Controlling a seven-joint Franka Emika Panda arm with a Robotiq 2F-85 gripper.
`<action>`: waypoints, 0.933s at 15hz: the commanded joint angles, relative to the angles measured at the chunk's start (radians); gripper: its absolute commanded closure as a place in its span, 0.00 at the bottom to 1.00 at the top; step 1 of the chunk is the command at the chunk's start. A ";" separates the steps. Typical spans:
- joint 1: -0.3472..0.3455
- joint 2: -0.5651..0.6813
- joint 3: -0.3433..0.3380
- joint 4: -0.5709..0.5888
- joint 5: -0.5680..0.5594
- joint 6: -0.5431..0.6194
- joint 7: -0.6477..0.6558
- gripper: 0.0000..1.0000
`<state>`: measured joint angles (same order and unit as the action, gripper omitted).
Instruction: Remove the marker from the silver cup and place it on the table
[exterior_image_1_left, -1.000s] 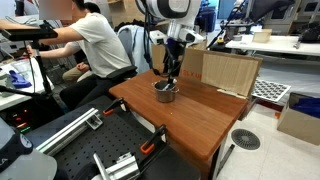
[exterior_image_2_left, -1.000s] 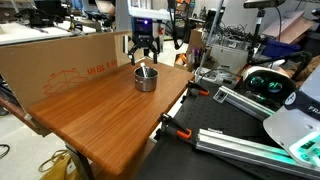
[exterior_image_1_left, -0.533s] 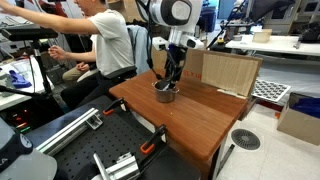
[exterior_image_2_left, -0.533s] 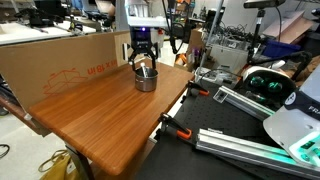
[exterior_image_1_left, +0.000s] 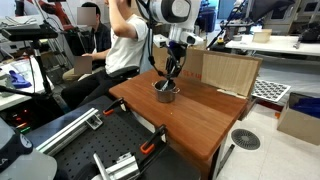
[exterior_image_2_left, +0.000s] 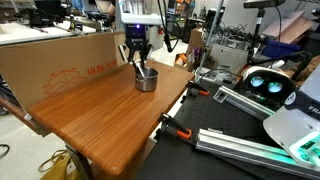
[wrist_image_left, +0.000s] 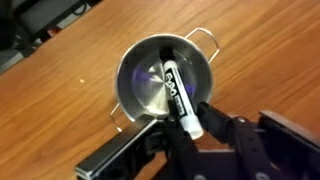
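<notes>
The silver cup (exterior_image_1_left: 165, 93) (exterior_image_2_left: 146, 80) stands on the reddish-brown table (exterior_image_1_left: 205, 120) (exterior_image_2_left: 100, 120), near one edge. In the wrist view the cup (wrist_image_left: 135, 60) holds the black marker (wrist_image_left: 170, 80), which leans across it with its pale end up at the rim. My gripper (wrist_image_left: 190, 128) is down at that rim, its two dark fingers closing on either side of the marker's raised end. Both exterior views show the gripper (exterior_image_1_left: 171, 78) (exterior_image_2_left: 139, 66) right above the cup, reaching into it.
A pale plywood board (exterior_image_1_left: 226, 72) stands upright on the table behind the cup. A big cardboard box (exterior_image_2_left: 55, 65) lines the table's far side. A person (exterior_image_1_left: 122, 40) sits close behind the arm. Orange clamps (exterior_image_2_left: 176, 128) sit on the black board beside the table.
The gripper has come down from above the cup to its rim and its jaws are closing from wide open around the marker. The person behind has shifted and raised an arm.
</notes>
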<state>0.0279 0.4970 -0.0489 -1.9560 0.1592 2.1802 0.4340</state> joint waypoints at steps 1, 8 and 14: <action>0.018 0.024 -0.026 0.021 -0.039 -0.011 0.021 0.99; 0.011 -0.007 -0.023 0.003 -0.035 -0.005 0.006 0.94; 0.001 -0.112 -0.031 -0.035 -0.036 -0.013 -0.013 0.94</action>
<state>0.0280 0.4504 -0.0707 -1.9555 0.1381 2.1785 0.4345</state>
